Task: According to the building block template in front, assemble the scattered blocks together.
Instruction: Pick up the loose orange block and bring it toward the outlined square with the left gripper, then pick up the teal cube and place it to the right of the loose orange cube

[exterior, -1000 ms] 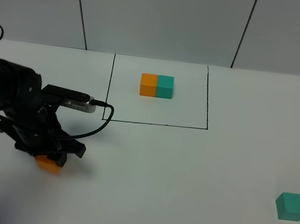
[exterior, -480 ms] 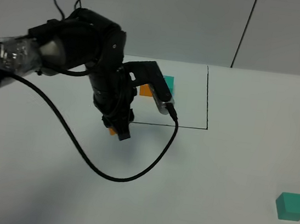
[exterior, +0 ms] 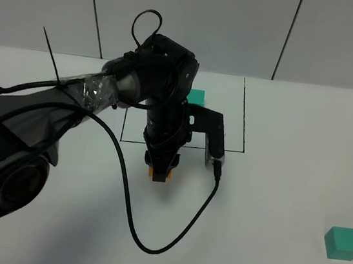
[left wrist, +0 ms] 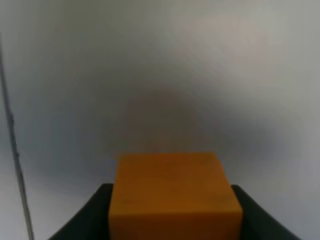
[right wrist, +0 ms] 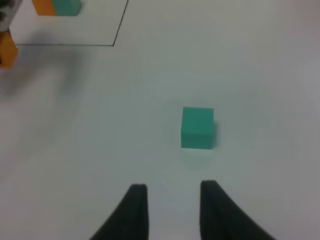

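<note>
Your left gripper [exterior: 161, 168] clamps the orange cube [left wrist: 172, 192] near the template [exterior: 196, 97]; release it skewed and the teal cube [right wrist: 197, 127] may not seat flush. Right gripper [right wrist: 172, 212] gapes empty.

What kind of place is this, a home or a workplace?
Probably a robot test bench in a lab: a plain white table, white wall panels behind it, and a black rectangle drawn on the table around a sample pair of cubes.

- Scene is lit evenly and diffusely; the table [exterior: 286, 185] is rendered bright white.
- A faint, soft shadow is cast beneath the left arm [exterior: 165, 117].
- Left wrist view is blurred; the orange cube [left wrist: 172, 195] is soft-edged.
</note>
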Available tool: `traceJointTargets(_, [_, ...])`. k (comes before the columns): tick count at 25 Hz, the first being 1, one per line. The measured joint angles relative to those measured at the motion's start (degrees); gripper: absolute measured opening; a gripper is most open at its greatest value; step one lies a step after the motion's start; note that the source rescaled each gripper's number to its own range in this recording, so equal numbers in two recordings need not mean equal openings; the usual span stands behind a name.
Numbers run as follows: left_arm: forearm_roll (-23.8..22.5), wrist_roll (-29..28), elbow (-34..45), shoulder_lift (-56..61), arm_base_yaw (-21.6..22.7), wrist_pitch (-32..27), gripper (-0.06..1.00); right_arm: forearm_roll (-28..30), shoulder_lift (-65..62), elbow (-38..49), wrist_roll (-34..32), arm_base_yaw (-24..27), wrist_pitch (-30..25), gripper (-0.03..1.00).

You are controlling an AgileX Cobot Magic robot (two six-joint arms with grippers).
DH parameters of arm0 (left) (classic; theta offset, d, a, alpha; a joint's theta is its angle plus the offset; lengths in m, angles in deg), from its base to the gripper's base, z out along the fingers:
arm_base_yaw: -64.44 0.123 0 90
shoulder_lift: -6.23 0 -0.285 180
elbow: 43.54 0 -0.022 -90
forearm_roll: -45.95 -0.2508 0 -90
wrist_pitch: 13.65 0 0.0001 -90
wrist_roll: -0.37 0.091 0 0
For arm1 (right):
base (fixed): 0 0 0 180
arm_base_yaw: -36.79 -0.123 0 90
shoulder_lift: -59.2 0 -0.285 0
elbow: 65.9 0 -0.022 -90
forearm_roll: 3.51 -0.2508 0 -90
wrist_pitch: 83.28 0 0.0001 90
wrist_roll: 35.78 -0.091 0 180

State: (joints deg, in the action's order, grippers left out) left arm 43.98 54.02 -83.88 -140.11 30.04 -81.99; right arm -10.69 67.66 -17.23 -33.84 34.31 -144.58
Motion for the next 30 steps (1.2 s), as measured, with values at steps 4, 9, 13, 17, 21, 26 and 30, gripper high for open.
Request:
traceJointTargets(4, [-1.2,1.9,0.0,-1.7,-0.1,0.0,0.0,-0.1,0.0,0.0,0.0,0.0,0.0,0.0])
traceJointTargets(9, [-1.6,2.2,0.0,-2.1,-0.1,0.3,0.0,-0.1,0.0,0.0,0.0,0.0,0.1,0.0])
traceJointTargets(13, [-1.6,2.2,0.0,-2.1,-0.1,0.3,0.0,-0.1,0.0,0.0,0.0,0.0,0.1,0.0])
traceJointTargets(17, [-0.1,2.2,0.0,-2.1,-0.1,0.1,0.0,-0.1,0.0,0.0,0.0,0.0,0.1,0.0])
traceJointTargets(21, [0.9,2.3,0.0,-2.1,-0.1,0.0,0.29,-0.1,0.0,0.0,0.0,0.0,0.1,0.0])
traceJointTargets(26, [0.9,2.3,0.0,-1.3,-0.1,0.0,0.96,-0.1,0.0,0.0,0.0,0.0,0.1,0.0])
traceJointTargets(30, [1.3,-0.8,0.0,2.6,-0.1,0.0,1.0,-0.1,0.0,0.0,0.0,0.0,0.2,0.0])
